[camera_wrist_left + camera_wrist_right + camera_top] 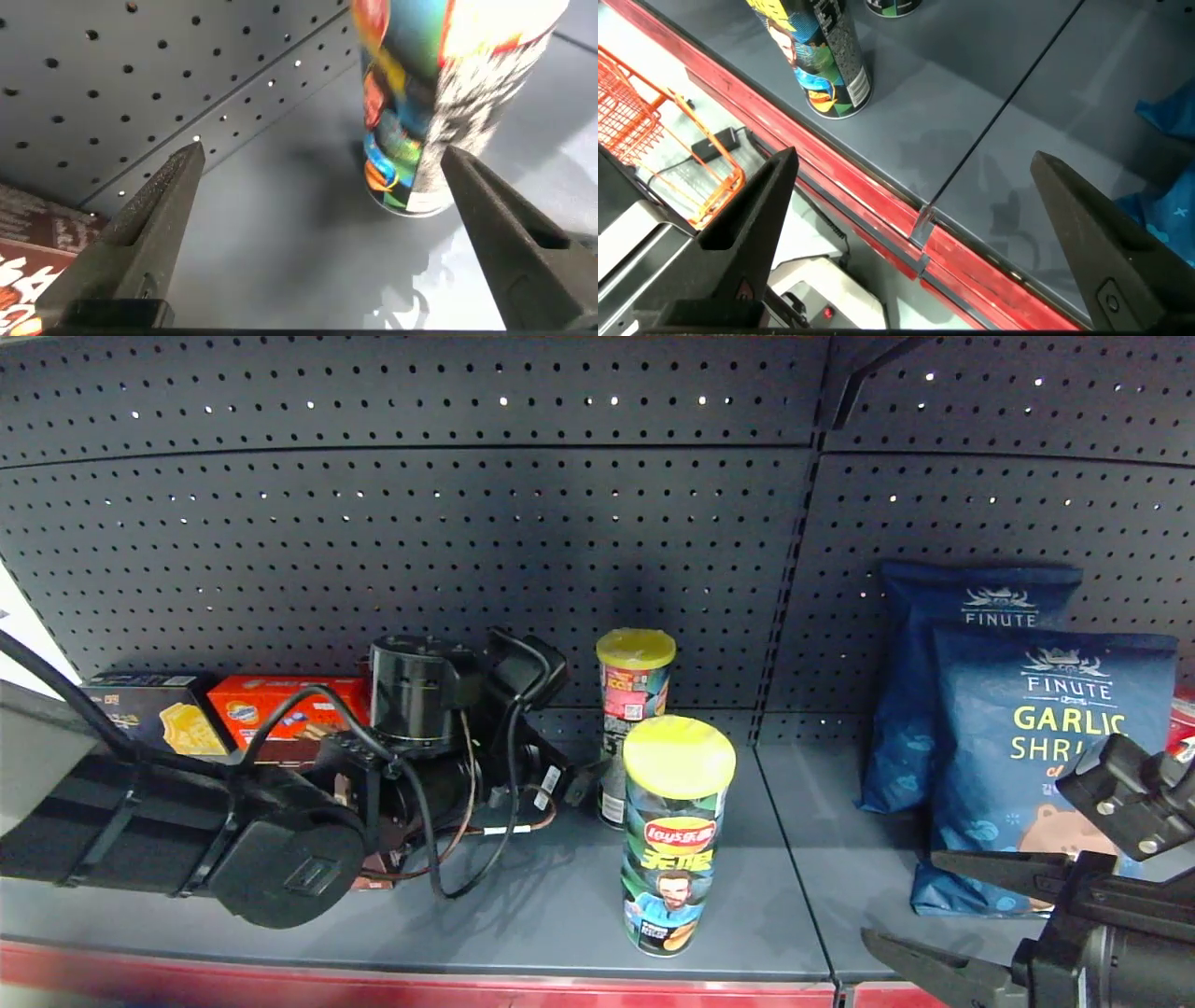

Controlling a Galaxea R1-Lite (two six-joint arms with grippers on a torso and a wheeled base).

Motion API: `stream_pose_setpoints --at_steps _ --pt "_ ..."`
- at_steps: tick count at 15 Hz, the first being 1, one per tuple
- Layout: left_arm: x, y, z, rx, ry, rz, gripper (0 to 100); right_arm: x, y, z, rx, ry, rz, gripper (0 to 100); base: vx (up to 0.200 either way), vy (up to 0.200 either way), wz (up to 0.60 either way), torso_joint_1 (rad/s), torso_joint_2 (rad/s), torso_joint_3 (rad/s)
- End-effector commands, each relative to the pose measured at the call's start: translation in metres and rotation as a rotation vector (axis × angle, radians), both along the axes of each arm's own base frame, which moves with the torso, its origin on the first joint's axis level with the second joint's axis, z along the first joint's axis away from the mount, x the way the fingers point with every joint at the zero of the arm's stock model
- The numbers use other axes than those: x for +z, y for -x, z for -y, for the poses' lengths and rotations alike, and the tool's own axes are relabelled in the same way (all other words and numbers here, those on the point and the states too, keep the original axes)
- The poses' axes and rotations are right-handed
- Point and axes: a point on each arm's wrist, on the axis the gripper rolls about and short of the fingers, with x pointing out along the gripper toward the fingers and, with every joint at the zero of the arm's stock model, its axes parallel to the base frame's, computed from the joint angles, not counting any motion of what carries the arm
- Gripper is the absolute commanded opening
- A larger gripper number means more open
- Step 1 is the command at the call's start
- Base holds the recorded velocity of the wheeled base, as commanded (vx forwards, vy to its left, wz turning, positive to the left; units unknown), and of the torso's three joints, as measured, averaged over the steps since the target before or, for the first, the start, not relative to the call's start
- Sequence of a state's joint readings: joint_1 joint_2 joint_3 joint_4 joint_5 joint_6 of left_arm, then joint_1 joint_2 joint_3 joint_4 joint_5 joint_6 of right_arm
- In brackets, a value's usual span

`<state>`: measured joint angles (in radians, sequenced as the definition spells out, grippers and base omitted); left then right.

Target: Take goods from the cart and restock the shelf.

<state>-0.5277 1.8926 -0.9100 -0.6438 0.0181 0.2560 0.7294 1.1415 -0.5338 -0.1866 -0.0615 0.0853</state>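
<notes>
Dark grey metal shelf [523,915], red front lip. Centre, near the front edge: yellow-lidded cylindrical chip can [674,840], upright. Second yellow-lidded can [633,709] upright behind it, towards the back edge. Right section: two blue snack bags [1027,737]. Back-left corner: orange cardboard box [280,705] beside dark cardboard box [154,709].

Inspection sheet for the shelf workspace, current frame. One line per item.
Surface: grey shelf, red front edge.
Job's things: front chip can upright near the edge; rear chip can upright behind it.
Clutter: two blue snack bags standing at right; dark box and orange box at left rear.
Grippers: left gripper open, beside the rear chip can; right gripper open, above the shelf's front edge.
Cables: black cables loop off the left arm.
Surroundings: pegboard behind; orange cart below.
</notes>
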Motion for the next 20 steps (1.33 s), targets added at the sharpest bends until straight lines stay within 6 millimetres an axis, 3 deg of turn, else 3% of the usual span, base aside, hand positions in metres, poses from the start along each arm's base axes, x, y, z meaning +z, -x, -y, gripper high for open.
stream_pose_setpoints --at_steps 1,16,20 --pt "-0.009 -0.009 0.005 0.000 -0.008 -0.013 100 0.000 0.000 0.000 -0.002 0.000 -0.001 100 0.000 0.000 0.00 0.000 0.00 0.000" --pt "-0.015 -0.042 0.003 0.094 -0.005 0.017 100 -0.002 0.000 0.001 -0.005 0.005 -0.005 100 0.000 0.000 0.00 0.000 0.00 0.000" --pt "-0.006 -0.027 -0.004 0.104 -0.013 0.024 100 -0.003 0.001 0.001 -0.005 0.007 -0.007 100 0.000 0.000 0.00 0.000 0.00 0.000"
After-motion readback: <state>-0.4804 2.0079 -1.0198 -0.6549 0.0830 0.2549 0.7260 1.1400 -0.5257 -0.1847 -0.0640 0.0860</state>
